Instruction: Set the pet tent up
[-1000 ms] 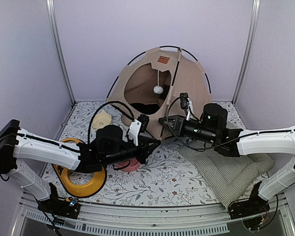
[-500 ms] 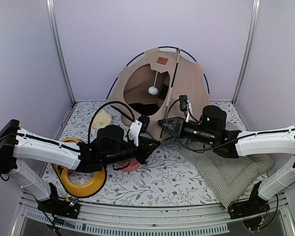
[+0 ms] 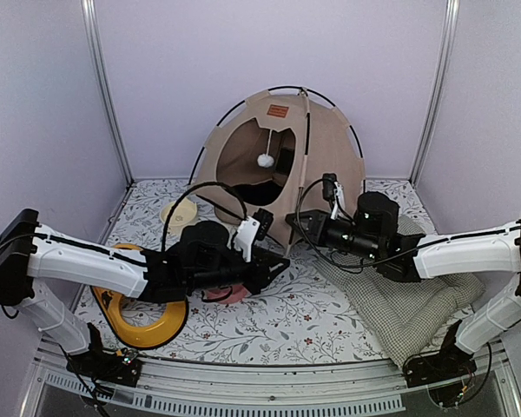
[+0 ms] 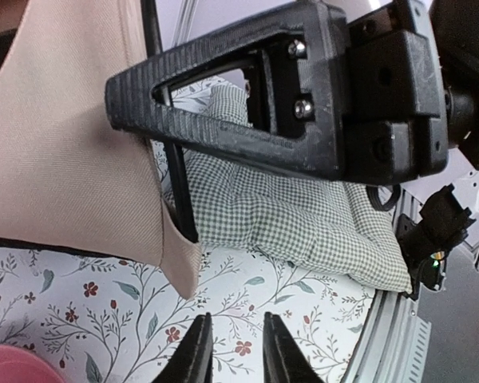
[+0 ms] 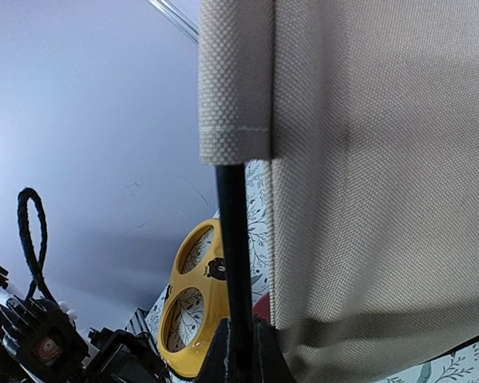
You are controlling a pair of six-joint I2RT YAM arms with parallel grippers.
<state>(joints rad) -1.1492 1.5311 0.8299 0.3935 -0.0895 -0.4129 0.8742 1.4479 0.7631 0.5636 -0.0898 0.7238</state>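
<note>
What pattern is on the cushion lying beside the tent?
A fine green-and-white check, quilted. The cushion shows best in the left wrist view.

1. The left arm (image 3: 87, 265), white with black joints, reaches low and to the right with its elbow bent.
2. The black two-finger left gripper (image 4: 233, 351) points to the right. Its jaws are slightly parted with nothing between them.
3. The right arm (image 3: 469, 248), also white and black, stretches leftward with its forearm nearly level.
4. The black two-finger right gripper (image 5: 239, 355) is clamped on a thin black tent pole (image 5: 230, 239). Its tips are near the left gripper, not touching.
</note>
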